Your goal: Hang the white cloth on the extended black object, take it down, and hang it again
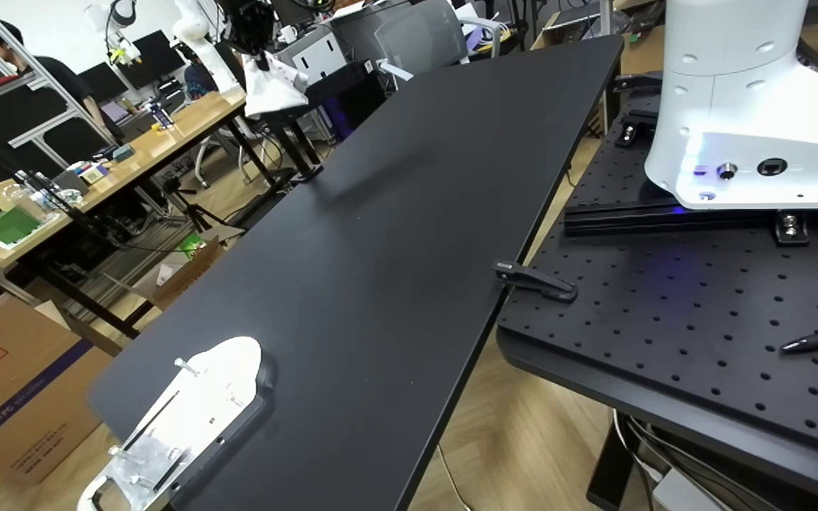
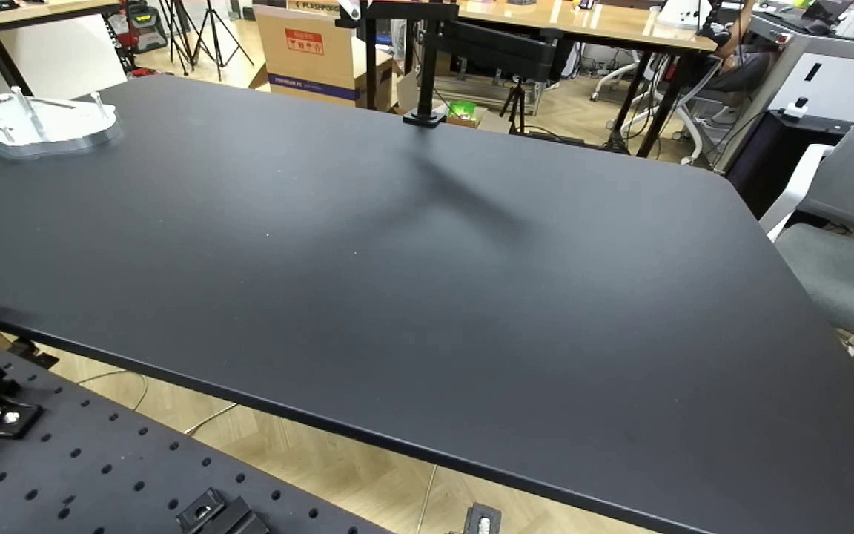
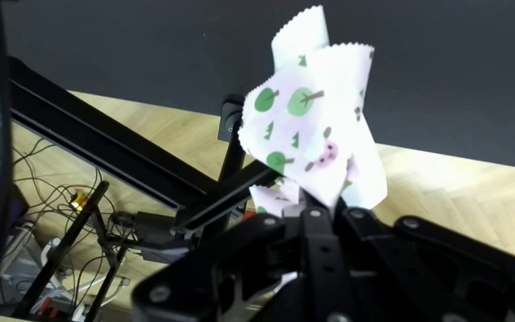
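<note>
The white cloth (image 3: 311,103), printed with green trees and a pink animal face, is pinched at one end by my gripper (image 3: 324,206); its loose folds spread beyond the fingertips. An exterior view has the cloth (image 1: 270,86) hanging below my gripper (image 1: 261,60), past the table's far edge. The extended black object, a jointed bar (image 2: 497,48) on a post, juts out there. In the wrist view this black bar (image 3: 244,183) runs partly behind the cloth. Whether cloth and bar touch, I cannot tell. My gripper is outside the exterior view with the bar's full length.
A post clamp (image 2: 424,116) grips the edge of the dark table (image 1: 380,234). An oblong white-and-clear plastic piece (image 1: 196,411) lies at one table end. A grey chair (image 2: 842,245) stands beside the table. The robot's white base (image 1: 750,106) sits on a perforated board (image 1: 664,312).
</note>
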You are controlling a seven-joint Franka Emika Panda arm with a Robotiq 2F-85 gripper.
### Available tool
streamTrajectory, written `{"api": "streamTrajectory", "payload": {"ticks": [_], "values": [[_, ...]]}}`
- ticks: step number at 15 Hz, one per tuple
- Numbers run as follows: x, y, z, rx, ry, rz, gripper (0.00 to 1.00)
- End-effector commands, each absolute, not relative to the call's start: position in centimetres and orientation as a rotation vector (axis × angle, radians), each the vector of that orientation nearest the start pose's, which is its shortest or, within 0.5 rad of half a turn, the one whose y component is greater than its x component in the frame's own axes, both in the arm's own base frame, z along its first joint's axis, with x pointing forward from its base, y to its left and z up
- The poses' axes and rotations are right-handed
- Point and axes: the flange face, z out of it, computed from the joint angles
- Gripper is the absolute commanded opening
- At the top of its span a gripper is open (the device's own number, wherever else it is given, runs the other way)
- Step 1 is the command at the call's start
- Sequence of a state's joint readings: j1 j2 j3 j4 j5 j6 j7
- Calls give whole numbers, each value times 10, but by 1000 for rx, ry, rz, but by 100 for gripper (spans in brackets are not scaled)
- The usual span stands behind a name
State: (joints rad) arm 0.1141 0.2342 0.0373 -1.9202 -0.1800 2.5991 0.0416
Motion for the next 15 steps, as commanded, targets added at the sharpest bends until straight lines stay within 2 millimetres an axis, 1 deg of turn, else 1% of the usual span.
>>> {"api": "streamTrajectory", "payload": {"ticks": [1,3,7,11,15], "values": [[655,108,439,-3114,-428,-786,1],[661,108,440,-3116,-425,-788,1],[666,105,430,-3116,-406,-757,1],[666,99,407,-3124,-391,-693,1],[671,103,392,-3117,-408,-650,1]]}}
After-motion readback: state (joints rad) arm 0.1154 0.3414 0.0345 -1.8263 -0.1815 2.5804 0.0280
